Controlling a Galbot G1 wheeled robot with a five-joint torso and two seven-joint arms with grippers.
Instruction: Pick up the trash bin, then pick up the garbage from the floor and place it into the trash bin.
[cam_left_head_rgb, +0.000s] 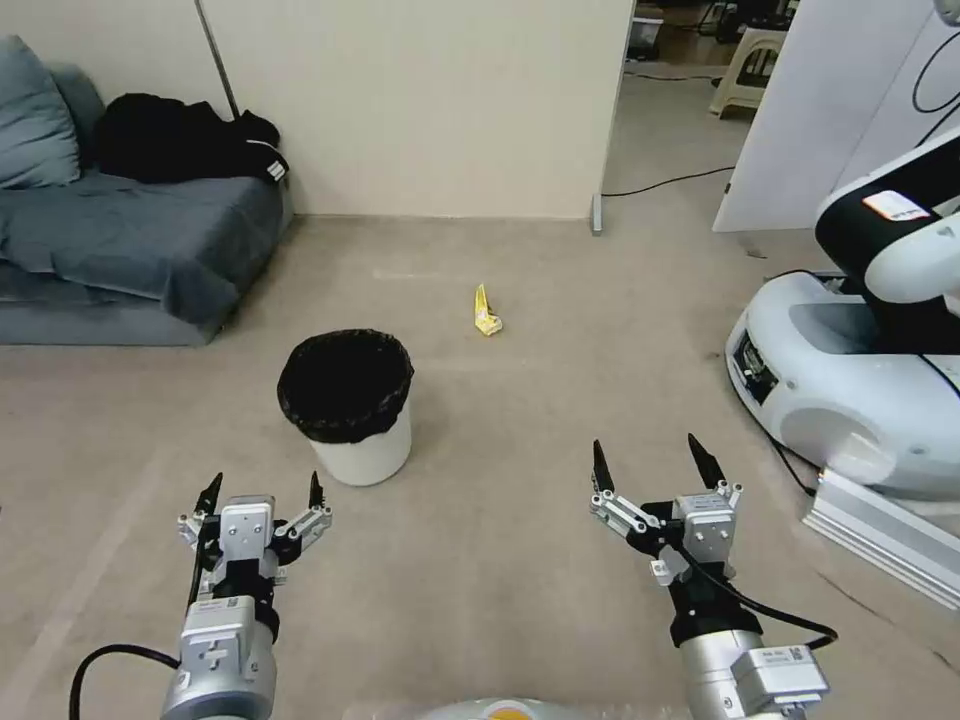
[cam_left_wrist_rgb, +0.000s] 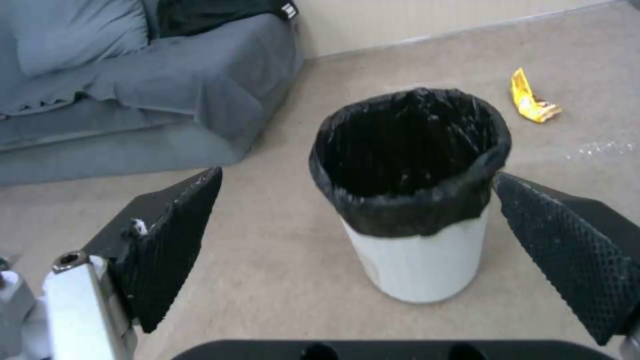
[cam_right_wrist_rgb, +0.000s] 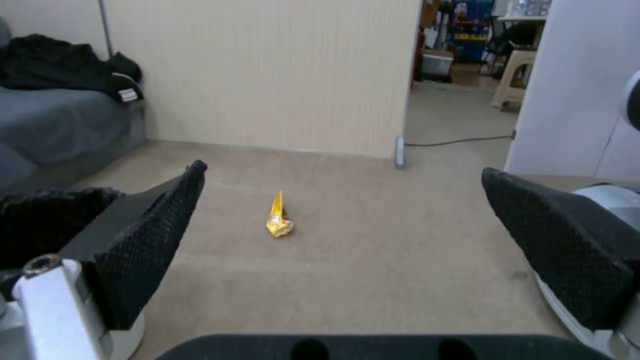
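1. On the beige carpet ahead of the robot stands the trash bin (cam_left_head_rgb: 352, 412), upright, its black liner folded over the white pail's rim; it appears empty inside.
2. Beyond the bin and off to its right lies the garbage (cam_left_head_rgb: 486, 312), a crumpled yellow wrapper, well apart from the bin and from both grippers.
3. Just short of the bin hovers the left gripper (cam_left_head_rgb: 263, 490), fingers spread wide and holding nothing; from the left wrist view the bin (cam_left_wrist_rgb: 413, 200) sits between the two dark pads (cam_left_wrist_rgb: 173, 235) without touching them.
4. Farther right, the right gripper (cam_left_head_rgb: 650, 463) hangs above bare carpet, fingers also spread and empty, aimed toward the wrapper (cam_right_wrist_rgb: 279, 220).
5. A grey sofa (cam_left_head_rgb: 130, 250) stands at the left, and a white robot base (cam_left_head_rgb: 850, 390) at the right.
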